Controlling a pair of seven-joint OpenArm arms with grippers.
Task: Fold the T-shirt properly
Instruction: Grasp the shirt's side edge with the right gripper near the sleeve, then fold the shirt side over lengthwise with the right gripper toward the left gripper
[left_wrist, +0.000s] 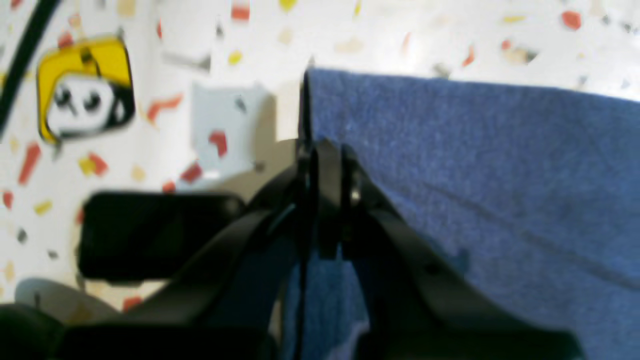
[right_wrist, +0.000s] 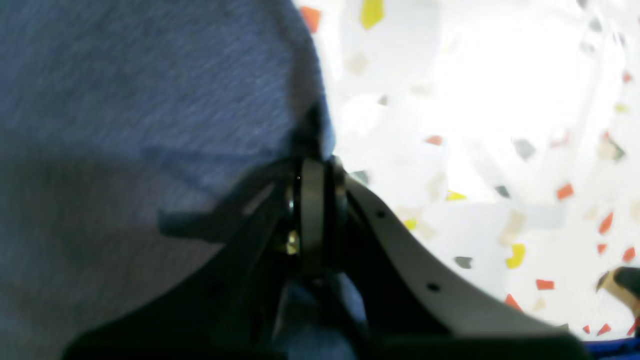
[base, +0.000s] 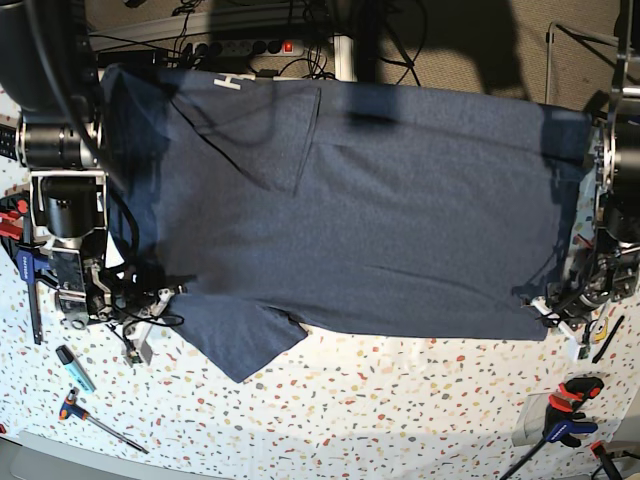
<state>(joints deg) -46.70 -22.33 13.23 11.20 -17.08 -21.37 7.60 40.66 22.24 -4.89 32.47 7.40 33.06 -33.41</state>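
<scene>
The dark navy T-shirt lies spread across the speckled table, with a sleeve pointing toward the near edge and a bit of white lettering at the far left. At the shirt's near-right corner, my left gripper is shut on the T-shirt edge, and it also shows in the base view. My right gripper is shut on the T-shirt edge at the near-left side, beside the sleeve. Fabric runs between both pairs of fingers.
A screwdriver and a blue marker lie at the near left. Clamps sit at the near right. Cables and a power strip run behind the table. A yellow sticker and a black block lie beside the left gripper.
</scene>
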